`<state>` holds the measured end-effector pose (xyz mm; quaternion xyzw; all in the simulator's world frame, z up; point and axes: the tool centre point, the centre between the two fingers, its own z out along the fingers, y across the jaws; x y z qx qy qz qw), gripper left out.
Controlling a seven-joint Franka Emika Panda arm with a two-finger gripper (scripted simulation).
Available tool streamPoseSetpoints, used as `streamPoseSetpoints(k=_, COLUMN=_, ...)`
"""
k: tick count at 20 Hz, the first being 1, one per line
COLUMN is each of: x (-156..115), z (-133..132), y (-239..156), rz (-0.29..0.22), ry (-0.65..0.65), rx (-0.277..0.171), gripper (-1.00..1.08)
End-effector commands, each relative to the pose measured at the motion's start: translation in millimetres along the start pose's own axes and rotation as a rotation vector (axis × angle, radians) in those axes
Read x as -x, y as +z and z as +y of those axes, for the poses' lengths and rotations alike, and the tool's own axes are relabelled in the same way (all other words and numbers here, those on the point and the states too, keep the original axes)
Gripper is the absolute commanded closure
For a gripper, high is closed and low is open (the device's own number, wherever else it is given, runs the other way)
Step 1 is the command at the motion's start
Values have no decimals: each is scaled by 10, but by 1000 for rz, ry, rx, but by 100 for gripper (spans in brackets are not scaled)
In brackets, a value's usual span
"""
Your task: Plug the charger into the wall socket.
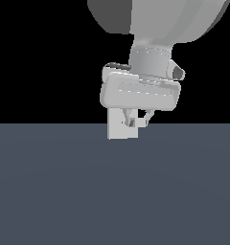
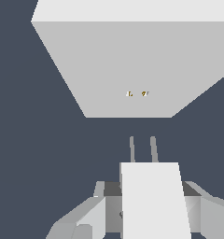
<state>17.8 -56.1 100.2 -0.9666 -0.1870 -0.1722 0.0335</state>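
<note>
**Charger lined up with the socket, prongs not yet in**

Near the exterior view's middle we see the wall socket (image 1: 116, 130), a white plate standing upright on the dark grey floor (image 1: 112, 191), mostly visible below our gripper's hand. Just to its right the fingers angle down around a small pale shape that we take for the charger (image 1: 131, 123), close in front of the plate.

The wrist view is clearer. The socket (image 2: 109, 70) shows its two tiny yellowish holes (image 2: 136, 94). The charger (image 2: 153, 200) sits pinched between our fingers (image 2: 79, 219), its two thin prongs (image 2: 143, 149) pointing at the plate, a strip of floor between tips and face. We judge it is held prongs-forward so a straight push can seat them. The prongs look slightly offset from the holes, so alignment may need trimming first.
</note>
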Motion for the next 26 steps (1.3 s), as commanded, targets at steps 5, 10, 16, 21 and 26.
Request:
streamPoseSetpoints(k=5, x=-10, z=0, y=3, rz=0, ry=-1, rx=-1, gripper=108)
streamPoseSetpoints(k=10, x=-98, z=-4, y=37, rz=-1, ry=-2, rx=0, gripper=108)
streamPoseSetpoints(k=16, x=-315, z=-7, y=119, rz=-1, ry=-2, rx=0, gripper=108)
streamPoseSetpoints(k=21, x=-441, z=-10, y=167, rz=-2, ry=-3, rx=0, gripper=108)
streamPoseSetpoints(k=26, x=-473, z=-5, y=178, rz=-2, ry=-3, rx=-1, gripper=108)
